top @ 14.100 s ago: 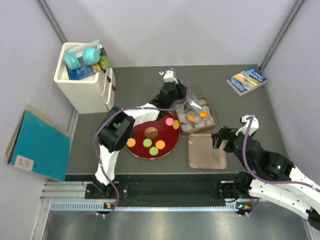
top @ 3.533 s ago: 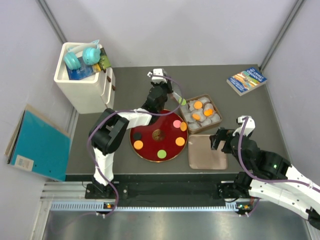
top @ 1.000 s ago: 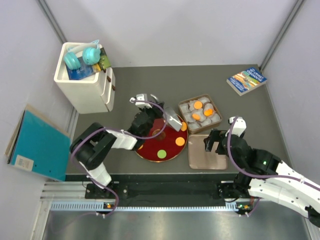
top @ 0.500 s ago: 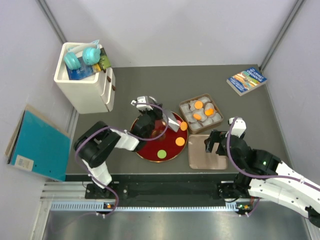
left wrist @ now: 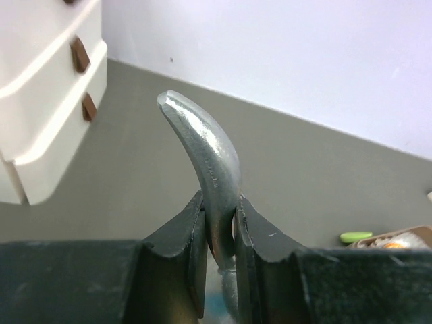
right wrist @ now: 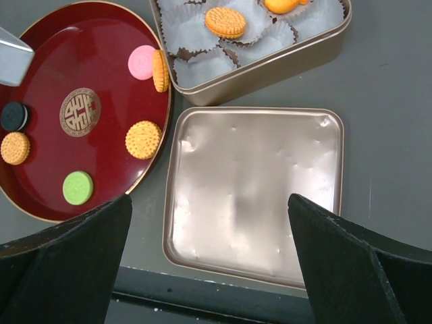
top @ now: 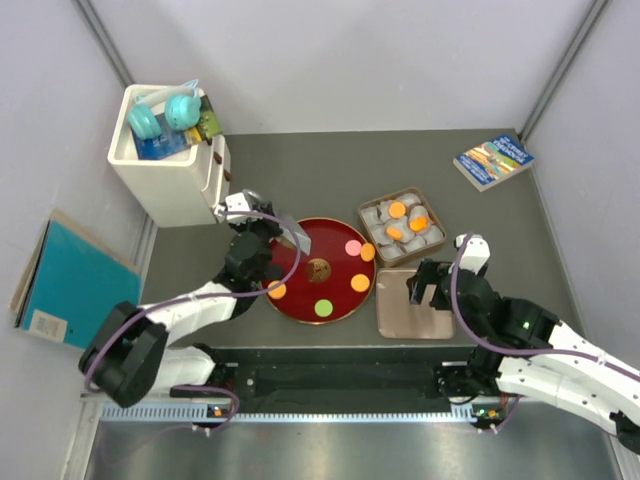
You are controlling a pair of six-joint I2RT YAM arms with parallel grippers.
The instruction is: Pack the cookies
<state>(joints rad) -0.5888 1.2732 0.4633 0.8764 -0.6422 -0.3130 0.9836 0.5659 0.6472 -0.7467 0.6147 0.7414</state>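
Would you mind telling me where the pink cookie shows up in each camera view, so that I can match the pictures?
Top external: pink cookie on the far-right part of the red plate, next to the cookie tin.
Left wrist: not in it.
Right wrist: upper left, near the plate's rim.
Shared landmark: the cookie tin, at top centre in the right wrist view; only a corner shows at lower right in the left wrist view.

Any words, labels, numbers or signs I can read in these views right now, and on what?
No text can be read.
Red plate: gold round emblem, an ornamental sign, no letters.
Book at the far right: cover print too small.
Teal book at the far left: white label blurred.
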